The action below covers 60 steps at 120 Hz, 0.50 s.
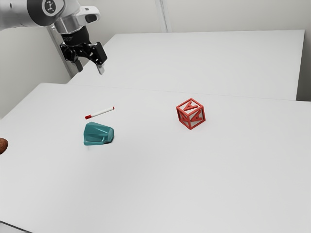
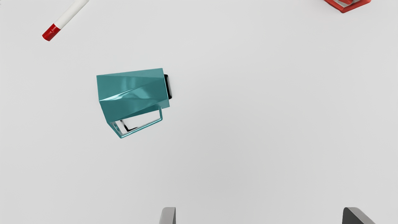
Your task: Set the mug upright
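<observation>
The teal mug (image 1: 98,134) lies on its side on the counter (image 1: 194,184), beside the marker (image 1: 102,112), at the exterior view's left; the red cube (image 1: 191,114) sits farther right. The tool (image 1: 90,69) hangs above, fingers wide apart.

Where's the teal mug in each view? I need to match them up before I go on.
Exterior view: the mug is in the view's left half, just below the marker.
Wrist view: it lies between the marker and the open gripper.
Shared landmark: the marker's red cap.
</observation>
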Available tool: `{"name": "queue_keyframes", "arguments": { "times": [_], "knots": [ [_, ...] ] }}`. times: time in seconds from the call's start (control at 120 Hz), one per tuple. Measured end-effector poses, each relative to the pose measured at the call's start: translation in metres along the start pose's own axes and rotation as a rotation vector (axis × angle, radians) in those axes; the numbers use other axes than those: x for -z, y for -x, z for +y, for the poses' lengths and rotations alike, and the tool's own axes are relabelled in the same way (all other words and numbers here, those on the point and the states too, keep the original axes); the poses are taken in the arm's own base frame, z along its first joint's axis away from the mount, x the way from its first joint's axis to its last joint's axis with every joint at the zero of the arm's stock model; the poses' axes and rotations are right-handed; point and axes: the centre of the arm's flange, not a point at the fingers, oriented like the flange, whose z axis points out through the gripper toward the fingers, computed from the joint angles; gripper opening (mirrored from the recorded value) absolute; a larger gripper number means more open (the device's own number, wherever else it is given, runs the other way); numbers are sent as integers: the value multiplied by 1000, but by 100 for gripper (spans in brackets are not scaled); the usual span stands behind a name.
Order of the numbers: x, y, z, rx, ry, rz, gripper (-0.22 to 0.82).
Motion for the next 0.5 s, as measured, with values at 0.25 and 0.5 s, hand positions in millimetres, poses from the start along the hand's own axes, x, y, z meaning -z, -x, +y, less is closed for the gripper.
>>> {"name": "queue_keyframes", "arguments": {
  "times": [0.25, 0.5],
  "knots": [
    [7, 18, 5, -8, -2, 7, 58],
    [5, 35, -41, 71, 2, -5, 58]
  ]
}}
